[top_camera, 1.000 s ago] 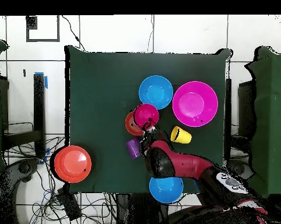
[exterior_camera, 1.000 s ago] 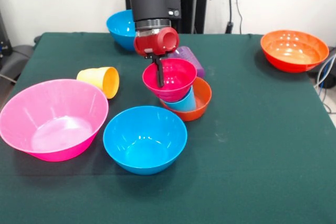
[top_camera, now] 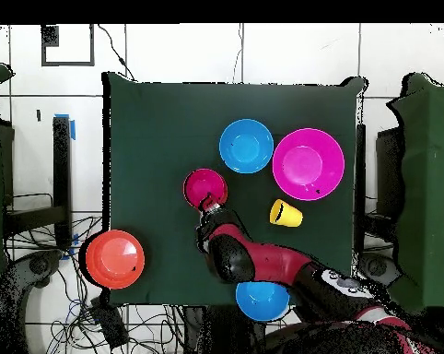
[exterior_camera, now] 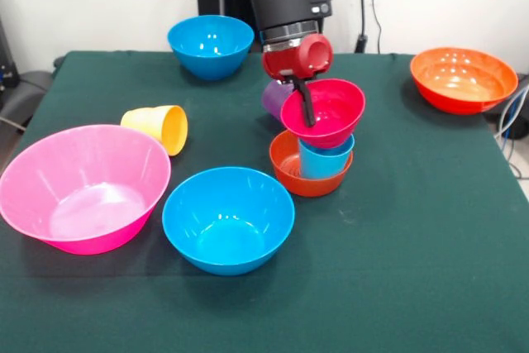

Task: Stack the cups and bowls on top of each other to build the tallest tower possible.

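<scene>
My gripper is shut on the far rim of the small magenta bowl, one finger inside it. The bowl sits at the top of the tower, on or just above the light blue cup, which stands upright in the small orange-red bowl. In the overhead view the magenta bowl hides the tower under it, with my gripper at its edge. The purple cup lies behind the tower, partly hidden. The yellow cup lies on its side.
The big pink bowl and a blue bowl stand at the front left. A second blue bowl is at the back. The wide orange bowl is at the back right corner.
My gripper has moved right in the front view with the magenta bowl. The tower under it has shifted right too, and the blue cup now stands upright instead of leaning.
</scene>
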